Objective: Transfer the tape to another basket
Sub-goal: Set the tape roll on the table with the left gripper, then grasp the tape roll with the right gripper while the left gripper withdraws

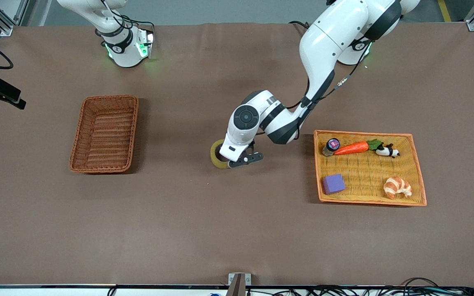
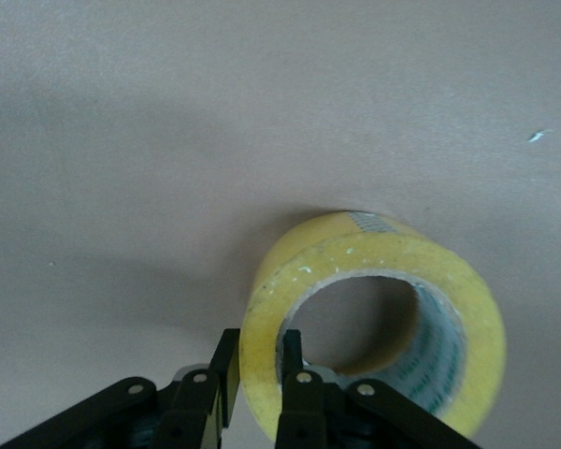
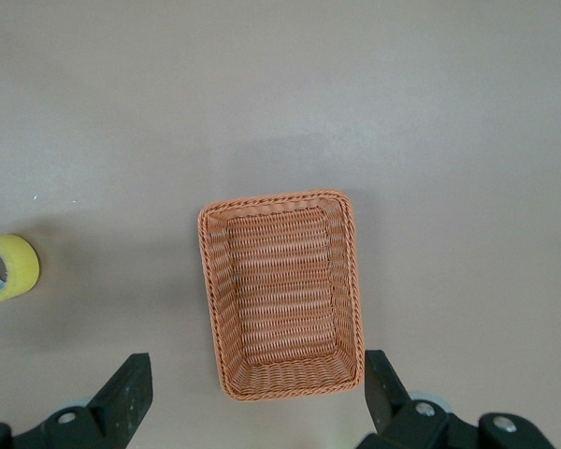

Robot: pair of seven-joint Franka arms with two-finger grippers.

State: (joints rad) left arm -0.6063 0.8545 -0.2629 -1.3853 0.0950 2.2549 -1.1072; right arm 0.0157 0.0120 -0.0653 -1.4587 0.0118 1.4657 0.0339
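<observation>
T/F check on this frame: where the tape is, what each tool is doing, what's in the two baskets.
1. The left tool is shut on the wall of the tape, one finger inside the ring and one outside. True.
2. The tape lies in the basket. False: it is over bare table, between the basket and the tray.
3. The right tool is open, over the basket. True.
4. The purple cube sits in the basket. False: it is in the tray, with the carrot and croissant.
5. The basket holds a croissant. False: nothing shows in it.
</observation>
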